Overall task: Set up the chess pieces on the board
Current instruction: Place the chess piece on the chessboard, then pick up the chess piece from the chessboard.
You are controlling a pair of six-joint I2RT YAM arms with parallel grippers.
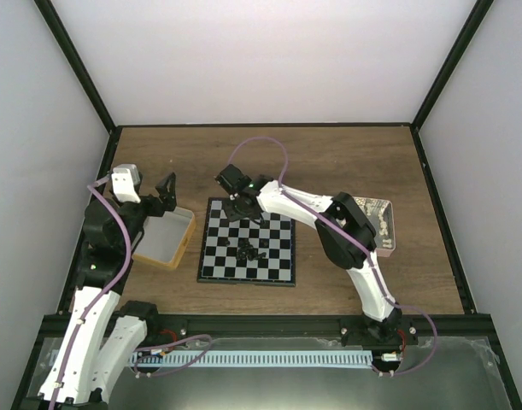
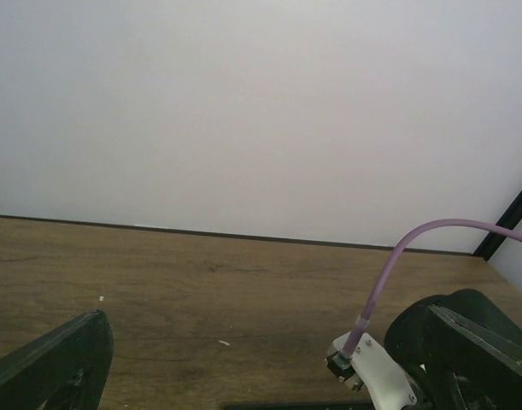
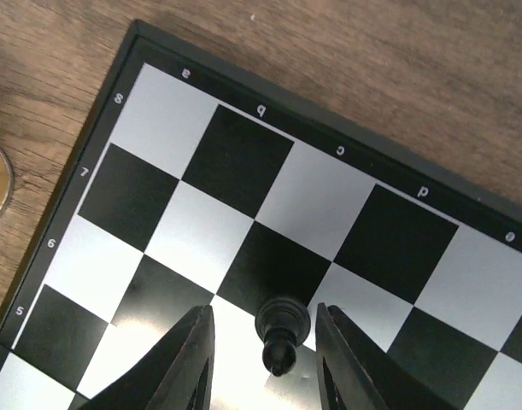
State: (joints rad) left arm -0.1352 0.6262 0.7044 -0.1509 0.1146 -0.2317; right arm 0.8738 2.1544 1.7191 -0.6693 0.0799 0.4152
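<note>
The board [image 1: 219, 266] lies flat at the table's centre, its black and white checks filling the right wrist view [image 3: 201, 154]. Several tiny black chess pieces [image 1: 250, 249] cluster near its middle. My right gripper [image 1: 243, 210] hovers over the board's far left part. In the right wrist view its jaws [image 3: 263, 314] stand open on either side of one upright black piece [image 3: 283, 328], with a gap on each side. My left gripper [image 1: 165, 190] hangs open and empty above the yellow-rimmed tray's far end; both fingers show in the left wrist view.
A yellow-rimmed tray [image 1: 185, 232] sits left of the board. A pinkish tray [image 1: 392, 229] lies to the right, partly behind the right arm. Walls close the table at the back and sides. The right arm's wrist and purple cable [image 2: 389, 282] show in the left wrist view.
</note>
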